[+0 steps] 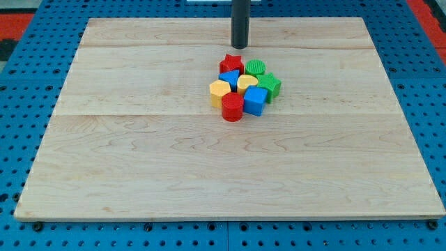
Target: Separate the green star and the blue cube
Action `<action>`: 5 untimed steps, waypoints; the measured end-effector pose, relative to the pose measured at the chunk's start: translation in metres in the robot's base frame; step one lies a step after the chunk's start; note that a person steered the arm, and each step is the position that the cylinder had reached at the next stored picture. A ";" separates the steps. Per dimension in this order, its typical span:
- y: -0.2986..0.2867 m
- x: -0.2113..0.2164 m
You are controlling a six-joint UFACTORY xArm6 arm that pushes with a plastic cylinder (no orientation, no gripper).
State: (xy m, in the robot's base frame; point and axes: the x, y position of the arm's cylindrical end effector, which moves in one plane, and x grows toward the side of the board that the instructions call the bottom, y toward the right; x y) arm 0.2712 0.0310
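Note:
The green star point(270, 84) sits at the right of a tight cluster of blocks, touching the blue cube point(255, 101) just below and to its left. My tip point(240, 46) is above the cluster toward the view's top, a short gap from the red star point(231, 64). It touches no block.
The cluster also holds a green cylinder point(255, 67), a second blue block point(231, 77), a yellow heart point(247, 83), a yellow block point(219, 90) and a red cylinder point(233, 107). All lie on a wooden board point(139, 139) on a blue pegboard.

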 end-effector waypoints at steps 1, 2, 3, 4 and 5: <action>0.027 0.018; 0.095 0.072; 0.096 0.144; 0.045 0.141; 0.044 0.119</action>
State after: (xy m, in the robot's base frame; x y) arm 0.3898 0.0750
